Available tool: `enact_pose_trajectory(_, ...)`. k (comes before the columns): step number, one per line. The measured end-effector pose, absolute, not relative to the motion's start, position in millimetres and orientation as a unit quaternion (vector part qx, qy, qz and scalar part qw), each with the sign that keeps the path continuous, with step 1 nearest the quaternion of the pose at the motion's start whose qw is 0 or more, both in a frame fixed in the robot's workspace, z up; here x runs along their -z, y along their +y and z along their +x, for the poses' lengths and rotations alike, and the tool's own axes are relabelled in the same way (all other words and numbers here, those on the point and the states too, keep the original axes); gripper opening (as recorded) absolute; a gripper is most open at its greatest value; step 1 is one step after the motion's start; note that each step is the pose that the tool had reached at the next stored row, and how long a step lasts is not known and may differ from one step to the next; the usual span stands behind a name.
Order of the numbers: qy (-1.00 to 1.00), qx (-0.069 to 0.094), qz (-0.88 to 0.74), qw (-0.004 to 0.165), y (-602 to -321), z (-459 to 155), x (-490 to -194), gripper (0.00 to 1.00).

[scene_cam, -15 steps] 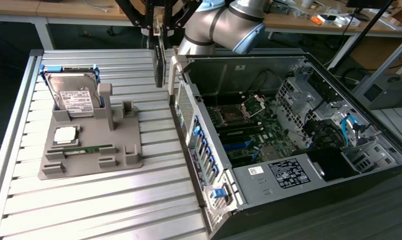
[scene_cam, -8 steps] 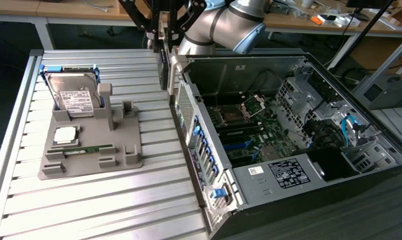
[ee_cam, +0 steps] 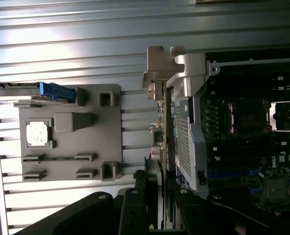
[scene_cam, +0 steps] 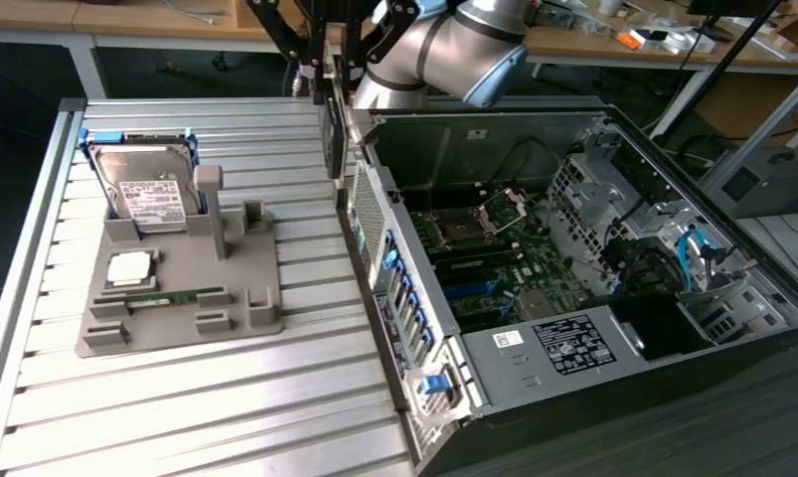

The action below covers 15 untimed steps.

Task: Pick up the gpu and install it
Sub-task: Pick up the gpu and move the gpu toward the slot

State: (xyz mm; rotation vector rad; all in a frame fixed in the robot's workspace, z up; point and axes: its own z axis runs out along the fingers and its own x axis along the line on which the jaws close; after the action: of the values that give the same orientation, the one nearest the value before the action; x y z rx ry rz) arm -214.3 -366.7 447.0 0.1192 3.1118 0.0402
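Slatted metal tabletop (scene_cam: 173, 397) is being shown across the left half of the exterior view, with wooden desks (scene_cam: 133, 20) and loose cables being seen along the upper edge and a dark floor at the lower right. A grey fixture (scene_cam: 259, 318) is being carried on the tabletop in the left centre of the frame. In it a hard drive (scene_cam: 153, 189) with a white label is being propped upright at the back, a processor chip (scene_cam: 131, 266) is being kept flat in front of it, and a narrow green RAM stick (scene_cam: 173, 296) is being kept in a slot nearer the front. An open computer case (scene_cam: 412, 328) is being laid on its side in the right half of the frame, so that its motherboard (scene_cam: 505, 268) is being exposed.

The arm (scene_cam: 452, 50) is being reached in from the upper centre of the exterior view. The gripper (scene_cam: 327, 84) is being kept above the gap between the fixture and the case. The gpu (scene_cam: 332, 134) is being gripped between the closed fingers (ee_cam: 137, 200) and is being hung below them as a thin dark card. It is clear of the tabletop, just beside the case's near wall on the exterior view's left of it, and outside the case interior. In the wrist view the card is being seen edge-on, running away from the fingers along the case wall, with its silver bracket at the far end.
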Motion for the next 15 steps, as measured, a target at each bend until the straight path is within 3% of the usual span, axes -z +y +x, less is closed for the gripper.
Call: enact_pose_trajectory(15,0.999,-0.013,0.038,0.014,-367,-200,-447,0.27)
